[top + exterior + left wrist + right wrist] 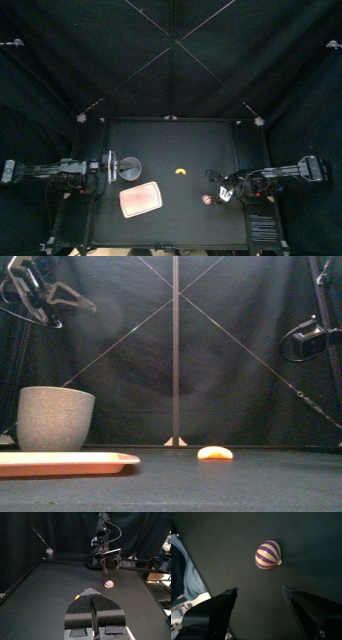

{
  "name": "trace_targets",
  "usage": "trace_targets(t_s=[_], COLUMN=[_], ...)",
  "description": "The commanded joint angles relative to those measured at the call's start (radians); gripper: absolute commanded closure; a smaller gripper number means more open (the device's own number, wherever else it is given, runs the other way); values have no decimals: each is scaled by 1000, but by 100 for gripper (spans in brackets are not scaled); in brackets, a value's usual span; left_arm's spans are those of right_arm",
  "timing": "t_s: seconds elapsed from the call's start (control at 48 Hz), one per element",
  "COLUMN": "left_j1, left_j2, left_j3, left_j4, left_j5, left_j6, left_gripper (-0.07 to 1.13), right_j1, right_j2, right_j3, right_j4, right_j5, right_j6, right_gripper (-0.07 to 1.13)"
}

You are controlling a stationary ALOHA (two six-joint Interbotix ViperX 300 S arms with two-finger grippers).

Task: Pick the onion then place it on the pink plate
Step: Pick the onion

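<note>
Now R claw point(260, 590) spread wide, purple-striped onion point(268, 554) just ahead of its jaws, not touching. L claw point(89, 592) pinched shut, held high nr pink tray point(140, 203).

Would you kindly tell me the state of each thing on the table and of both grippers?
onion: lying on the table, ungripped
pink plate: flat, nothing on it
grey speckled cup: upright
orange toy: lying on the table
right gripper: open, near the onion, not touching
left gripper: shut, holding nothing
</note>
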Motion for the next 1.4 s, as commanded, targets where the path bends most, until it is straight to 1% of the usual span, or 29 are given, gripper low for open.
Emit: trace_targets(t_s=[0.021,0.188,0.417,0.792,0.979,1.104,1.396], left_j1=[5,12,28,29,29,29,28], left_j2=[5,5,5,3,5,5,-3], left_j3=[-9,0,23,37,38,38,38], left_j4=[-2,0,-2,-2,-2,-2,-2], left_j5=[-8,0,0,2,8,31,69], left_j6=[0,2,0,0,0,0,-2], left_gripper=[99,99,99,99,99,99,99], right_j1=[25,58,98,106,123,138,164], right_j2=[83,198,316,399,462,509,540], right_j3=[-51,-97,-130,-141,-147,-156,-160], right_j4=[-52,-83,-75,-83,-86,-87,-81], right_j5=[-80,-121,-133,-176,-183,-189,-186], right_j6=[-2,0,2,0,0,0,-2], right_gripper=[2,3,3,3,4,9,29])
